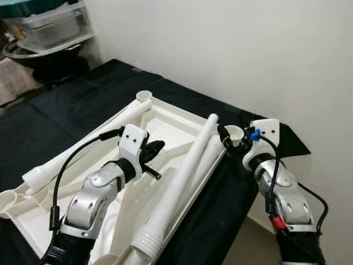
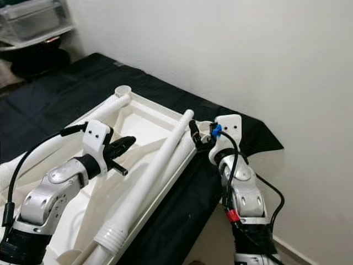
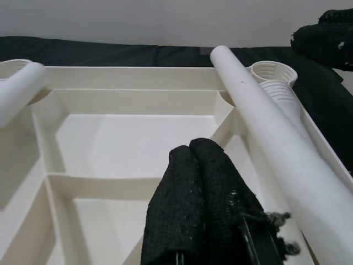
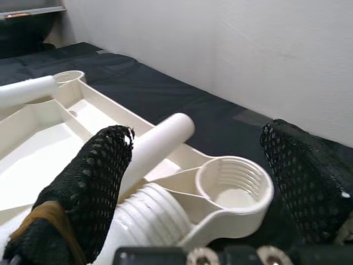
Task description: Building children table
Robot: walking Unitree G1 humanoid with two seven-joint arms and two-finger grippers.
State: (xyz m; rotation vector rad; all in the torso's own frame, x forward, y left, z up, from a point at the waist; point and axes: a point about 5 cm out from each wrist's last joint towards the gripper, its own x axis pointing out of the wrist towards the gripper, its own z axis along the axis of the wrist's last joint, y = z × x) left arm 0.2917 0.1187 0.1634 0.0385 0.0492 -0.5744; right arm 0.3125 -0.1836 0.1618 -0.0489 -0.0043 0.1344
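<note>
Now my right gripper (image 4: 198,182) hangs wide open around the corner socket (image 4: 234,187), holding nothing. My left gripper (image 3: 201,193) is pinched closed and empty over the tabletop (image 1: 165,124). If I bump that loose leg (image 1: 182,182), it could roll off.

One white tabletop (image 1: 182,118) lies upside down on one black cloth (image 1: 66,105). Three loose table legs (image 1: 182,182) rest on it — one along the left long side, two along the right. Two threaded corner sockets (image 4: 234,185) are visible at its far end.
</note>
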